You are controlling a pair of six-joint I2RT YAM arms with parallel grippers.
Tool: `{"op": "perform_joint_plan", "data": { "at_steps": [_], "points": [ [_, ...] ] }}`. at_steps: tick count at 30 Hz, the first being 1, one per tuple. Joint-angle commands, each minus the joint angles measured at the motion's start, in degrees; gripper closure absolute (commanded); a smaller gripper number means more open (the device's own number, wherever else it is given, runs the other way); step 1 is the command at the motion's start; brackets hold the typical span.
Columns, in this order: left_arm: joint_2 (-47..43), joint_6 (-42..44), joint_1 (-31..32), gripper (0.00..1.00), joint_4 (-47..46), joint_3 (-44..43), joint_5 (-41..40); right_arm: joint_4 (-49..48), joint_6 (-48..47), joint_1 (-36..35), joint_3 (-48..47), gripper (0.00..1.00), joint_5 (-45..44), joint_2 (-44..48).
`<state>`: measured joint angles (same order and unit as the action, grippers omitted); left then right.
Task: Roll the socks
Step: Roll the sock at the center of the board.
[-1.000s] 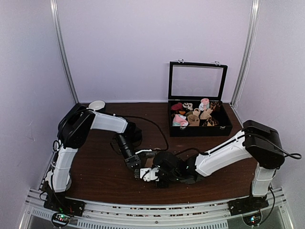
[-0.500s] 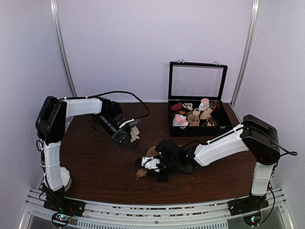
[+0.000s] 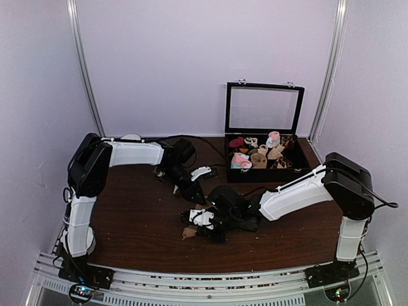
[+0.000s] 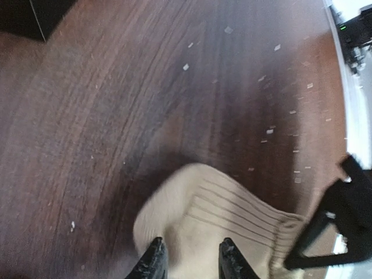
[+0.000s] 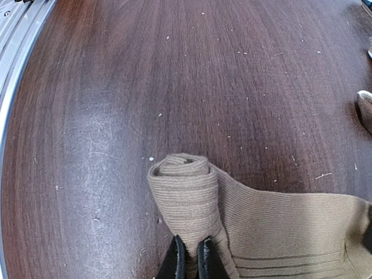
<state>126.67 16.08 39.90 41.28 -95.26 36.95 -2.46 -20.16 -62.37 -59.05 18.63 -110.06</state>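
The tan socks (image 5: 290,232) lie flat on the brown table, with one end wound into a tight roll (image 5: 183,186). My right gripper (image 5: 190,256) is shut on the base of that roll. In the top view the roll (image 3: 189,232) pokes out beside the right gripper (image 3: 194,226) near the table's front centre. My left gripper (image 4: 190,261) hovers over the paler ribbed cuff end (image 4: 221,215) with its jaws apart, one on each side of the fabric; that view is blurred. In the top view the left gripper (image 3: 196,194) sits just behind the right one.
A black box (image 3: 299,173) with its clear lid raised stands at the back right and holds several rolled socks, some pink and white. Its dark corner shows in the left wrist view (image 4: 35,14). A metal rail (image 5: 11,35) runs along the front edge.
The left arm swung out to the back left, then came back to the centre over the sock's cuff end. The right gripper has stayed on the rolled end.
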Motion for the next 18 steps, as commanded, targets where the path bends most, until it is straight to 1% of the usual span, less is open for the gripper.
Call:
{"op": "perform_joint_plan", "data": {
  "at_steps": [1,3,5,8,10,14,18],
  "points": [
    [2.1,0.9,0.9,0.67,-3.4,-0.9,-6.0,11.3,0.8,-0.4,1.4,1.0,0.7,-3.3],
    [2.3,2.1,1.9,0.67,-3.4,-0.6,-9.7,11.5,1.4,-0.3,1.1,1.0,0.7,-3.5],
    [2.9,2.7,2.6,0.68,-3.3,-1.0,-15.7,12.3,2.2,-0.3,0.4,1.0,0.8,-3.7],
    [3.7,1.1,2.6,0.72,-1.6,-2.5,-23.2,13.4,4.1,-0.3,-0.1,1.0,1.3,-3.4],
    [2.9,0.6,2.4,0.73,-1.6,-1.7,-26.2,13.6,5.7,-0.3,0.3,1.0,2.0,-3.0],
    [1.1,-0.4,1.0,0.73,-2.3,1.4,-27.2,12.7,8.6,-0.3,2.3,1.0,4.2,-1.8],
    [0.3,0.1,-0.5,0.73,-2.4,4.4,-25.1,13.4,10.4,-0.3,2.8,1.0,6.7,-1.8]
  ]
}}
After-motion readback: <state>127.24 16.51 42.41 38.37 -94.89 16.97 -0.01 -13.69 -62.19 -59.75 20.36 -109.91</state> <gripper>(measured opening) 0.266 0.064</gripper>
